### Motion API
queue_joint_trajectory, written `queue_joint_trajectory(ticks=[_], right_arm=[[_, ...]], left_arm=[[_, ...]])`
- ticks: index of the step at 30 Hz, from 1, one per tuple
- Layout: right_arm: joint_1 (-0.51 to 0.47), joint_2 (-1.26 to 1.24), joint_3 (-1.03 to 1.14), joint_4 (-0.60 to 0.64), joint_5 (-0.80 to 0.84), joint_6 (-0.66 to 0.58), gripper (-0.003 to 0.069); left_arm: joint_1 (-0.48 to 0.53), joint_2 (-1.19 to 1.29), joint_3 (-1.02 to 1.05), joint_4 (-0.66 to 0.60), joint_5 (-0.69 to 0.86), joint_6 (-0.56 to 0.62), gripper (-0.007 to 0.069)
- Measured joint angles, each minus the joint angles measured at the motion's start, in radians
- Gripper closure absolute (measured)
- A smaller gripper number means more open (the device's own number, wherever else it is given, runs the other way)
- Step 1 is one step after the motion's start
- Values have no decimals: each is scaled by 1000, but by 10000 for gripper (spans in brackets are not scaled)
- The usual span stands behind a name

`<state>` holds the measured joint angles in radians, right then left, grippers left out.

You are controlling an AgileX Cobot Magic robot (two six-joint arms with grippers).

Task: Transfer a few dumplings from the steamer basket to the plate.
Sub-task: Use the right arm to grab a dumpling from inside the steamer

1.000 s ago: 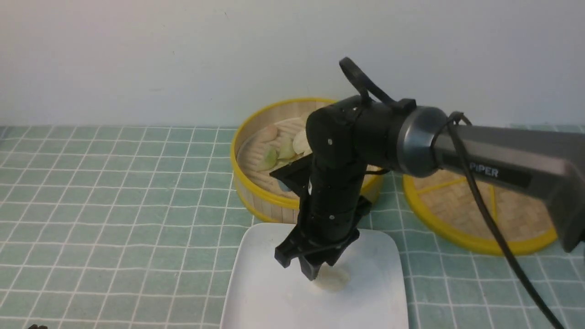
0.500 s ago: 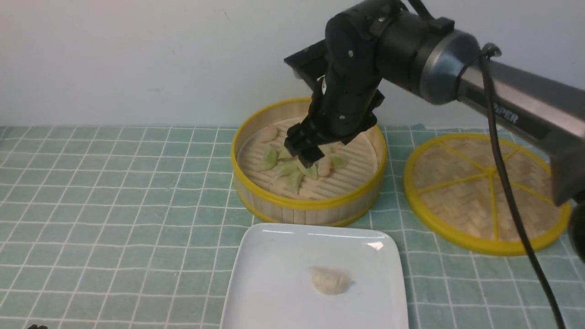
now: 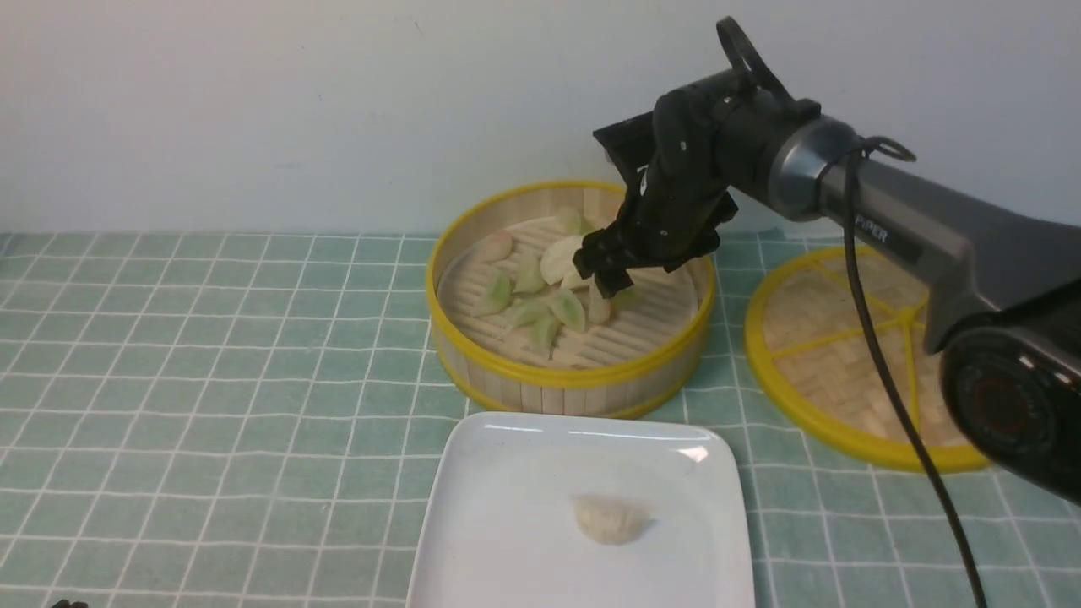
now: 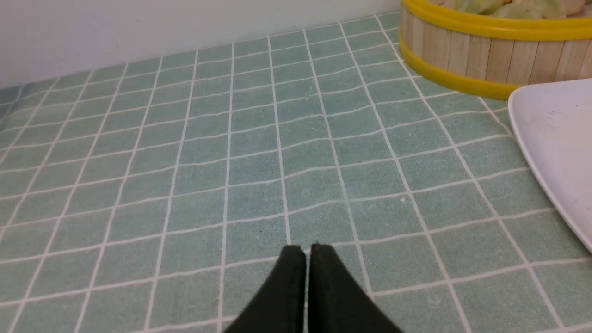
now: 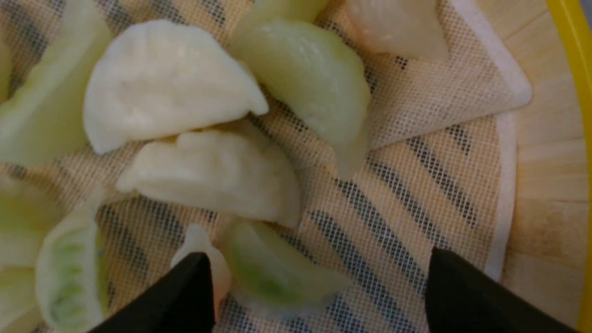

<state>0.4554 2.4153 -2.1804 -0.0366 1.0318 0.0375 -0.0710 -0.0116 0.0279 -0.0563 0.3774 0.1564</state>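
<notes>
The steamer basket (image 3: 507,367) stands at the back middle and holds several cream and green dumplings (image 3: 498,291). One cream dumpling (image 3: 610,518) lies on the white plate (image 3: 507,523) in front of it. My right gripper (image 3: 610,283) hangs low inside the basket, open. In the right wrist view a green dumpling (image 5: 273,268) lies on the mesh liner between its spread fingertips (image 5: 194,277), untouched by the far finger, with two white dumplings (image 5: 217,171) just beyond. My left gripper (image 4: 307,252) is shut and empty, low over the cloth to the left of the plate (image 4: 555,129) and basket (image 4: 462,46).
The flat woven lid (image 3: 853,355) with its yellow rim lies on the green checked cloth to the right of the basket. A pale wall runs close behind the basket. The right arm reaches in from the right above the lid.
My right gripper let go of the cream dumpling on the plate, rose, swung back over the basket and came down among the dumplings with its jaws wide. The left gripper stayed put.
</notes>
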Motion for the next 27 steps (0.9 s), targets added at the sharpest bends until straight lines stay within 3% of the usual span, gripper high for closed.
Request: queue_joint_trajectory(ticks=[9,13,14,15,18,21,27], right_arm=[[-6,22,-14,7,-22,-23,139],[-7,24,-16,52,-6,-38,305],[-7,24,-16,54,-4,-38,316],[-7,26,-17,60,22,-47,430],[-7,27,-34,65,89,-54,603],[-7,34,-75,82,181,-57,659],[-5,27,-154,156,207,-65,673]], left_arm=[[0,0,0,0,0,0,631],[0,0,0,0,0,0,631],[0,0,0,0,0,0,631],[0,0,0,0,0,0,631],[0,0,0,0,0,0,631],[0,0,0,0,0,0,631],[0,0,0,0,0,0,631]])
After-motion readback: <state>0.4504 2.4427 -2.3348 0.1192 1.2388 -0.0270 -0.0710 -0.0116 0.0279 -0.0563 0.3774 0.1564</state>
